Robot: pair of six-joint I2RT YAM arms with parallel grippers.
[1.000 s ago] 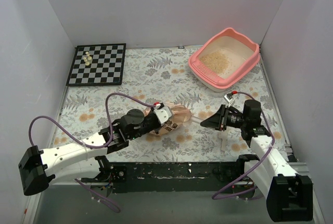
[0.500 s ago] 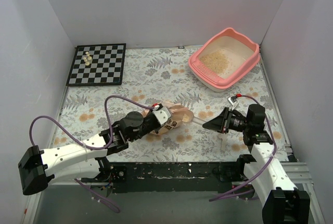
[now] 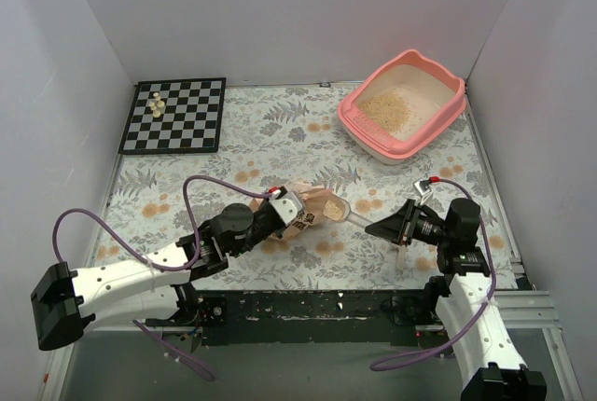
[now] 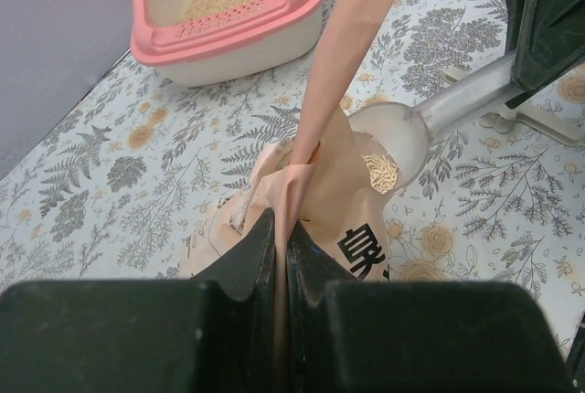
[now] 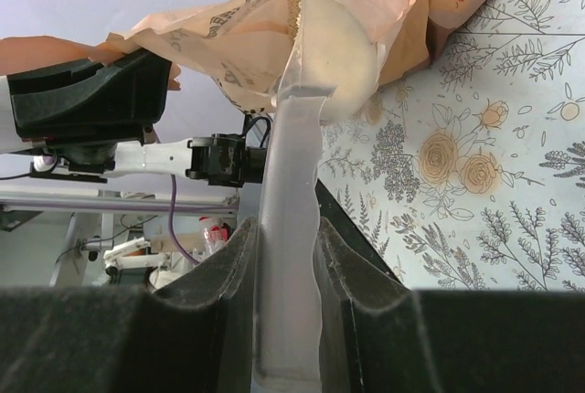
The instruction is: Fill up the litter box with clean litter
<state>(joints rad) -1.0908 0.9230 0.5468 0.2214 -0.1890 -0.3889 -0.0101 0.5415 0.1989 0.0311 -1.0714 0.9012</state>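
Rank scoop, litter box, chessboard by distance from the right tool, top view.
1. scoop: held in the right tool, bowl toward table centre.
2. litter box: far right corner.
3. chessboard: far left corner, clearly farthest.

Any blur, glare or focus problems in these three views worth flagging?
Top external: even soft light, sharp, no glare, litter box clearly resolved. Left wrist: the left end effector is dark and soft at the bottom edge; the bag beyond is sharp. Right wrist: the scoop handle near the lens is hazy, the tablecloth crisp; picture tilted.
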